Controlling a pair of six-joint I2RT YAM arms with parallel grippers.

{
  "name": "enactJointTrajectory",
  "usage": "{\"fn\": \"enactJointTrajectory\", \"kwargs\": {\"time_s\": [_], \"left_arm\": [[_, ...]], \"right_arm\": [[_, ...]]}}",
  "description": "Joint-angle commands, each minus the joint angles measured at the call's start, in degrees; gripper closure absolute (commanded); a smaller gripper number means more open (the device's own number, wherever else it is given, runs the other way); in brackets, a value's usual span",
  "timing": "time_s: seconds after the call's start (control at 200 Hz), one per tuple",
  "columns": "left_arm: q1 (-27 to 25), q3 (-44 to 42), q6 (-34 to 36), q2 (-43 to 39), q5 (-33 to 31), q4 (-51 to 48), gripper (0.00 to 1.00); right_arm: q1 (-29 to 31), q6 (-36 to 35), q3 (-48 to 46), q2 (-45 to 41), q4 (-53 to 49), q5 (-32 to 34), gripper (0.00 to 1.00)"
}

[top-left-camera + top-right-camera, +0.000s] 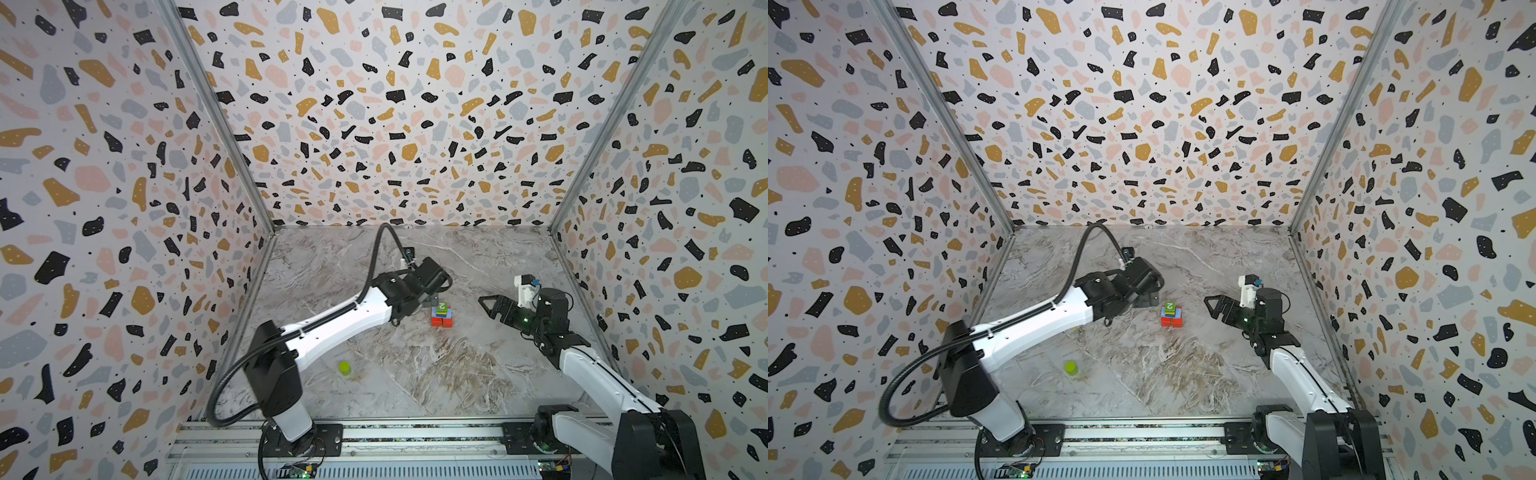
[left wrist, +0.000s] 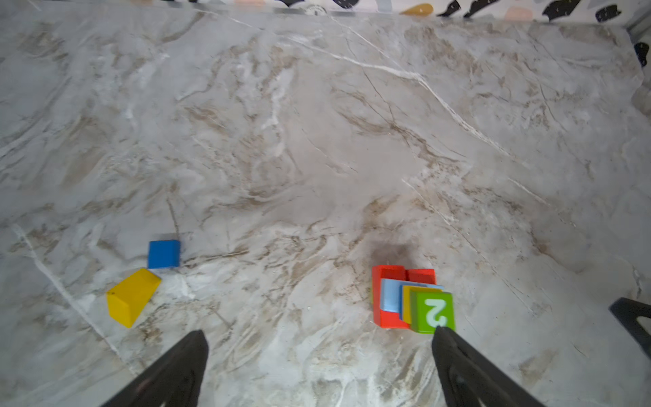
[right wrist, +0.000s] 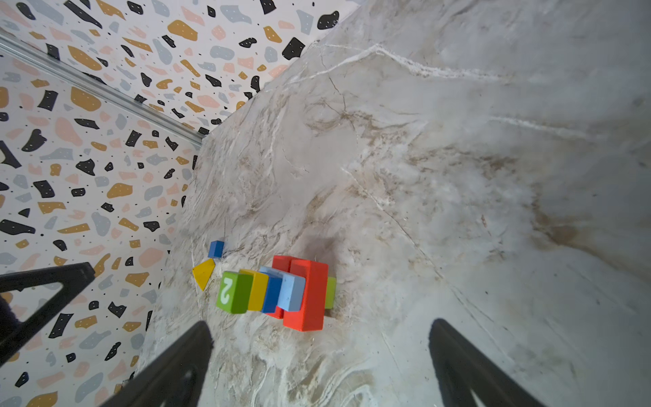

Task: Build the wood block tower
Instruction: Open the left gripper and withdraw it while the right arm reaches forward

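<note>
Tower [image 3: 278, 290] stands unaided; left gripper [image 2: 318, 331] and right gripper [image 3: 321, 323] empty, fingers spread, presumably clear to avoid toppling.

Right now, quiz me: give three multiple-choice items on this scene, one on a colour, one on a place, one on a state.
1. What colour is the top block of the wood block tower?
A) green
B) red
C) light blue

2. Where is the lime cylinder?
A) on top of the tower
B) on the table, apart from the tower
C) against the back wall

3. How is the left gripper?
A) shut on a blue cube
B) shut and empty
C) open and empty

Answers:
1 A: a green block with a white 2 tops the stack.
2 B: both top views show it alone, nearer the front edge than the tower.
3 C: the left wrist view shows its fingers wide apart with nothing between them.
</note>
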Motion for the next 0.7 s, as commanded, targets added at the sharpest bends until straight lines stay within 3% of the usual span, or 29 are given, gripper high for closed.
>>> {"fn": "enactJointTrajectory", "kwargs": {"time_s": [0.0, 0.125, 0.275, 0.576, 0.696], "left_arm": [[5.43, -8.76, 2.62, -8.09, 1.66, 5.37, 0.00], [12.85, -19.24, 5.35, -17.55, 5.19, 10.19, 0.00], [19.97, -28.70, 6.92, -24.72, 11.02, 16.28, 0.00], [28.74, -44.59, 4.75, -35.64, 8.58, 26.38, 0.00], [34.59, -51.03, 3.87, -40.26, 9.94, 30.46, 0.00]], "right_arm": [[1.23, -5.23, 6.67, -0.05, -7.06, -0.29, 0.08], [7.73, -10.16, 15.03, 2.57, -14.90, 7.62, 0.11], [16.87, -12.22, 25.44, 10.57, -20.81, 12.47, 0.16], [30.73, -9.86, 47.77, 31.21, -30.89, 28.64, 0.20], [34.52, -7.35, 53.84, 38.52, -29.72, 29.94, 0.22]]}}
